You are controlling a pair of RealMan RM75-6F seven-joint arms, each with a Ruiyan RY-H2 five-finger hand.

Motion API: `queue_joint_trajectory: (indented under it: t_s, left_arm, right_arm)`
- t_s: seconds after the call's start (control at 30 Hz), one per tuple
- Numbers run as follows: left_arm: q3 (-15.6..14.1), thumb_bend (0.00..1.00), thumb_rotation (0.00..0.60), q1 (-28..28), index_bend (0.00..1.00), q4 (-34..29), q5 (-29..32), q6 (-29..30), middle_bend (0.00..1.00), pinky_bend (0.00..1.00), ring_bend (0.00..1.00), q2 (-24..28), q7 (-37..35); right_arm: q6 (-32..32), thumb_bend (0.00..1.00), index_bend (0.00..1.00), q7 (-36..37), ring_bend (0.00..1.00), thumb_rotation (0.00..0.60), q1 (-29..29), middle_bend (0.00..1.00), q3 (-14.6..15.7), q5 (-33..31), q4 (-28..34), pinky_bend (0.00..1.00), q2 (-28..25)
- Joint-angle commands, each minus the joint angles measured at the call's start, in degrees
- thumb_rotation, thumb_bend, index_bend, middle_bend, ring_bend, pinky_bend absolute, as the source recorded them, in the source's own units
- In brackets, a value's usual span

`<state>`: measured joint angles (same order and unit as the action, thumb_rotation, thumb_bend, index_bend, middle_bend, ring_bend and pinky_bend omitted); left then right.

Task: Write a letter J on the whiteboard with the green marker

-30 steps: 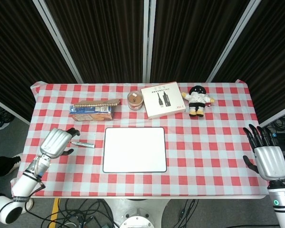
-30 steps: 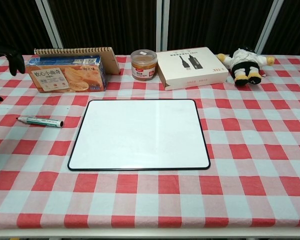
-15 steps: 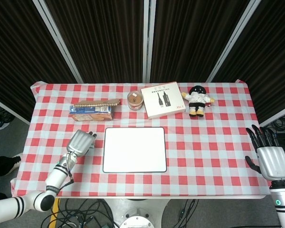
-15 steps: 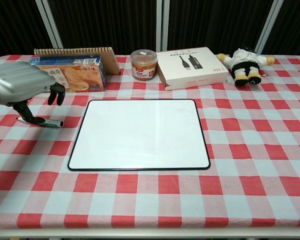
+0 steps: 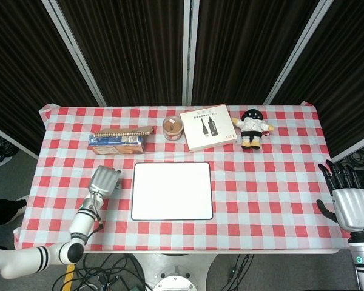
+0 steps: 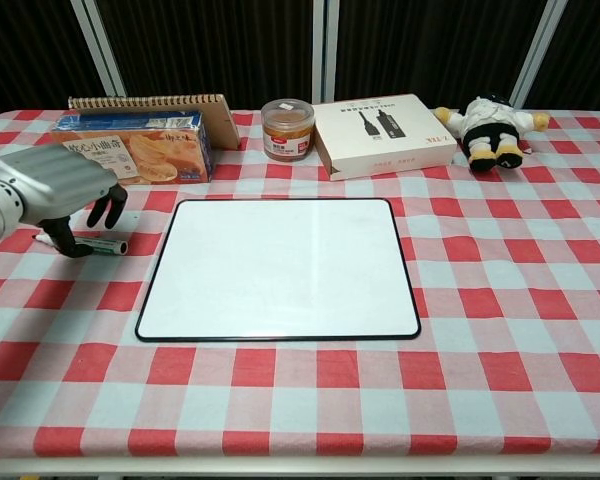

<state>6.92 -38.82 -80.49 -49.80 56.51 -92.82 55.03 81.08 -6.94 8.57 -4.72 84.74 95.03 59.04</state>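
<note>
The blank whiteboard (image 5: 171, 191) (image 6: 278, 265) lies flat at the table's middle. Left of it, the green marker (image 6: 106, 246) lies on the cloth, and both its ends show in the chest view. My left hand (image 5: 104, 180) (image 6: 52, 188) is directly over it, palm down. The thumb reaches down at the marker's left part and the other fingers curl above it. The head view hides the marker under the hand. My right hand (image 5: 350, 204) hangs off the table's right edge, fingers spread, holding nothing.
Along the back stand a cracker box (image 6: 130, 150) with a spiral notebook (image 6: 150, 103) behind it, a small jar (image 6: 287, 128), a white cable box (image 6: 382, 133) and a plush doll (image 6: 488, 125). The checked tablecloth (image 6: 500, 300) covers the table.
My left hand moved right from beside the marker to over it, then sank down to the table. The marker has not shifted. My right hand drifted slightly outward.
</note>
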Motion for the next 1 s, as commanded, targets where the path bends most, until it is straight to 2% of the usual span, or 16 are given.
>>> queue_joint_trajectory:
  t_s: [0.03,0.53,1.0]
  left_arm:
    - [-0.38,0.28,0.6,-0.35,0.48,0.71,0.84,0.27,0.5,0.91,0.83,-0.45,-0.09]
    - [-1.8,0.29,0.6,-1.62,0.48,2.62,3.38,0.71,0.5,0.91,0.83,-1.63,-1.36]
    - [-2.81,0.37,0.6,-2.19,0.52,4.47,3.86,-0.27,0.54,0.93,0.84,-2.1,-3.92]
  right_arm:
    - [-0.08,0.21,0.0,0.16,0.0,0.6,-0.02,0.02,0.05,-0.06,-0.15,0.0,0.05]
    - [0.04,0.21,0.0,0.63,0.0,0.6,-0.27,0.02,0.18,-0.27,-0.63,0.0,0.24]
    - [0.13,0.21,0.0,0.49,0.0,0.6,-0.38,0.02,0.2,-0.39,-0.57,0.0,0.4]
